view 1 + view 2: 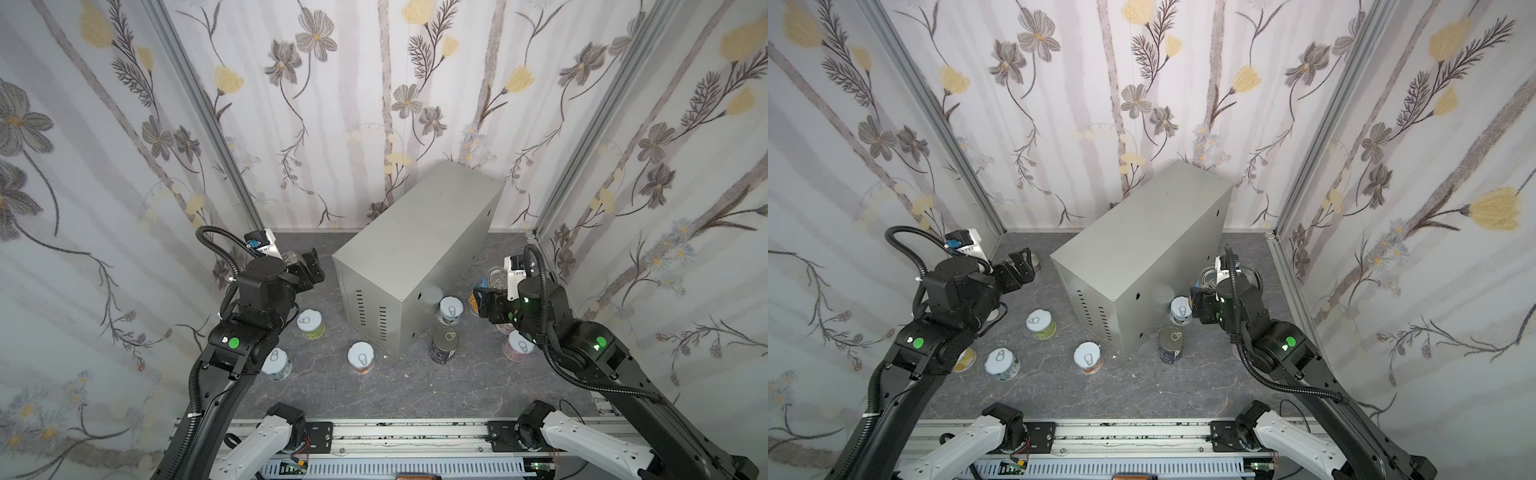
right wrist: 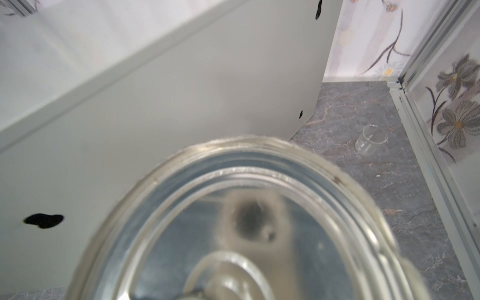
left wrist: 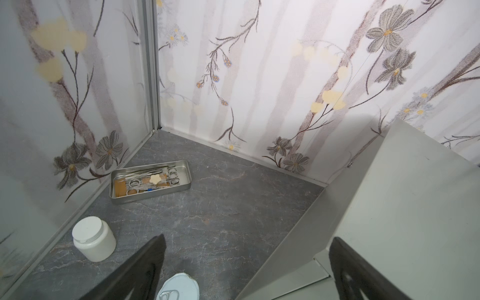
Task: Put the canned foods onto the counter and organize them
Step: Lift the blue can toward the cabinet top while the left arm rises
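Note:
The counter (image 1: 415,257), a large light-grey metal box with vent slots, stands slantwise on the dark floor in both top views. My right gripper (image 1: 484,297) is shut on a tall tin (image 1: 495,277) beside the counter's right side. The tin's metal lid (image 2: 249,220) fills the right wrist view and hides the fingers. My left gripper (image 3: 246,267) is open at the counter's near left corner, above a short can (image 3: 179,287). Short cans stand on the floor (image 1: 310,324) (image 1: 360,357) (image 1: 276,362) (image 1: 450,309) (image 1: 517,347). The dark navy tin (image 1: 444,345) stands in front of the counter.
A shallow metal tray (image 3: 181,166) with scissors lies in the far left corner, a white plastic bottle (image 3: 94,239) near it. A small clear glass (image 2: 371,140) sits by the right wall. Flowered walls close in three sides.

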Available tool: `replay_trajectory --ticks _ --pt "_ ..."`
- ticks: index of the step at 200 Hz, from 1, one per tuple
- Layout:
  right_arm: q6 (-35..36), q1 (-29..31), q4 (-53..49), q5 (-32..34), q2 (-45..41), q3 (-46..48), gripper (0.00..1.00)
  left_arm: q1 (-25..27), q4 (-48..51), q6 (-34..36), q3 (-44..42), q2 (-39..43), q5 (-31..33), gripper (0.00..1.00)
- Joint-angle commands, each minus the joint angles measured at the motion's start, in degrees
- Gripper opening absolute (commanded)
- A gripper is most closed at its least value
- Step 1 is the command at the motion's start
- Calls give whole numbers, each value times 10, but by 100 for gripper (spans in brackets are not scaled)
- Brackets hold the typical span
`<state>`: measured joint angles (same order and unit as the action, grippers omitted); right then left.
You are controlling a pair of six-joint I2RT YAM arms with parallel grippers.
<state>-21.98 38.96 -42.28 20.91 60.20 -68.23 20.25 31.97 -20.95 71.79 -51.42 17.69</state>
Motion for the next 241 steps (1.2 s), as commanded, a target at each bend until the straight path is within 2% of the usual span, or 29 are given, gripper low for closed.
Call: replay_trajectory --ticks 1,61,109,142,186,241 --pt "36 0 12 7 22 -74 41 3 7 20 36 -18 -9 100" --pt "88 -8 -29 2 141 -281 41 25 5 44 117 -91 1 100" --pt "117 -45 -57 -43 251 -444 40 33 0 59 167 -156 -4 100" --pt "128 -70 -68 -72 329 -531 39 35 -23 56 165 -187 -11 100" --pt "137 -108 -65 -106 402 -588 38 43 -44 57 192 -237 -24 100" --pt "137 -137 -42 -131 456 -610 38 58 -49 67 231 -278 -26 100"
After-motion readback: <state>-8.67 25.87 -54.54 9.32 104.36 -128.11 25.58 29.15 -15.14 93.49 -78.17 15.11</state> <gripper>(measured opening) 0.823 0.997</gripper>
